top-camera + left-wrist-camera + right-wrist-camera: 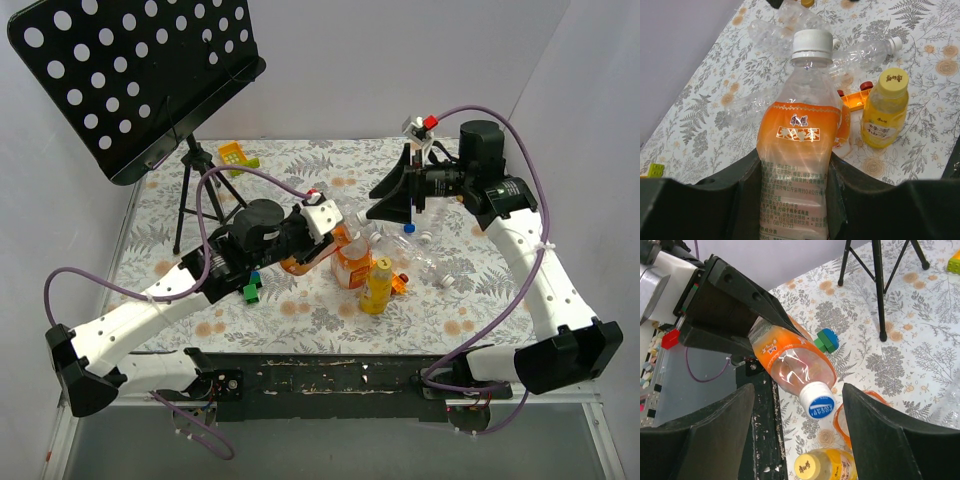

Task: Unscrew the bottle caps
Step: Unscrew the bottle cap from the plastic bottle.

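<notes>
Black fingers [732, 202] of the left gripper [795, 172] fill the bottom of the left wrist view, and they're clamped tight on the lower body of an orange-label bottle [800, 132]. That bottle has its white cap [812, 44] sitting on the neck. In the right wrist view the bottle is tilted, poking out of the left gripper with the cap end toward the camera, and you can see blue print on top of the cap.

Right gripper [797, 407] has its jaws wide apart, 1 finger at each side of its own view. The white cap shows in the gap between them but touches neither, so nothing is in its grip. In the top view it hangs over the middle of the table, just behind the bottles.

Just beside the held bottle a yellow bottle [884, 115] stands upright with its yellow cap [892, 80] on. A little orange toy car [856, 100] sits between the 2 bottles in the left wrist view. Past them a few clear bottles [865, 52] lie on their sides on the flowery tablecloth [340, 160].

Also around: a green-and-blue block [826, 340] on the cloth close to the left gripper, and a black music stand [130, 80] on a tripod at the far left corner.
</notes>
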Tool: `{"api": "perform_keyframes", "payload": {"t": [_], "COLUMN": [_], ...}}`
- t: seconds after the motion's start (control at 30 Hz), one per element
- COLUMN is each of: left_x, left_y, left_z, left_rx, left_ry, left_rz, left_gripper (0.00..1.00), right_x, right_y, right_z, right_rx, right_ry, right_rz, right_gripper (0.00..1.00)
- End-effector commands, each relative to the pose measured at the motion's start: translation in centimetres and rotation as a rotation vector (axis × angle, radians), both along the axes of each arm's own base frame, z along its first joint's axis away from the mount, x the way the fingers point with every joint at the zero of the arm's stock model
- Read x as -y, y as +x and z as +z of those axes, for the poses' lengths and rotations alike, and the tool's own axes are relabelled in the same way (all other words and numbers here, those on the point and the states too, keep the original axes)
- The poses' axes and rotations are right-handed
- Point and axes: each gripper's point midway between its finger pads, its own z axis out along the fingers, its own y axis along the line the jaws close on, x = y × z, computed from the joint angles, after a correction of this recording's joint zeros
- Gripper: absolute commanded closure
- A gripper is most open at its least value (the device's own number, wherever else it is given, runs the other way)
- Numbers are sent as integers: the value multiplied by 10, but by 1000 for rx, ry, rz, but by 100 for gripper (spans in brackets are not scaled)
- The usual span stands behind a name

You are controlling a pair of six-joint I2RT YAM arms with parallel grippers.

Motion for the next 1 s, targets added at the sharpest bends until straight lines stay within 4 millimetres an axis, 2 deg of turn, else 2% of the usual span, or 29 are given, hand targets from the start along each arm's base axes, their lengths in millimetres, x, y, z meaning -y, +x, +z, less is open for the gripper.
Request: {"api": "perform_keyframes", "payload": {"t": [0.0, 0.17, 0.37, 0.47, 0.67, 0.83, 0.9, 0.97], "left_x": [2, 2, 0, -2, -2, -3, -3, -5], "left_y": [8, 7, 4, 4, 3, 2, 0, 0], "left_z": [33, 38, 37, 35, 36, 35, 38, 37], "left_rx": [78, 93, 98, 98, 105, 102, 107, 105], "left_ry": [-43, -51, -51, -49, -61, -63, -71, -72], "left_rz": [47, 47, 43, 46, 42, 43, 38, 39], "left_gripper": [100, 100, 100, 100, 100, 100, 100, 100], "right_x": [-12, -10, -10, -12, -15, -17, -17, -17], "right_y": [-1, 15, 18, 12, 5, 0, -2, -5], "right_z": [6, -11, -13, -13, -20, -16, -14, -13], "right_rx": [22, 39, 21, -3, -55, -60, -55, -46], "right_ry": [-19, -93, -98, -84, -63, -44, -35, -27], "right_rz": [1, -66, -82, -48, 0, 31, 47, 65], "right_gripper": [21, 22, 22, 26, 39, 50, 62, 81]}}
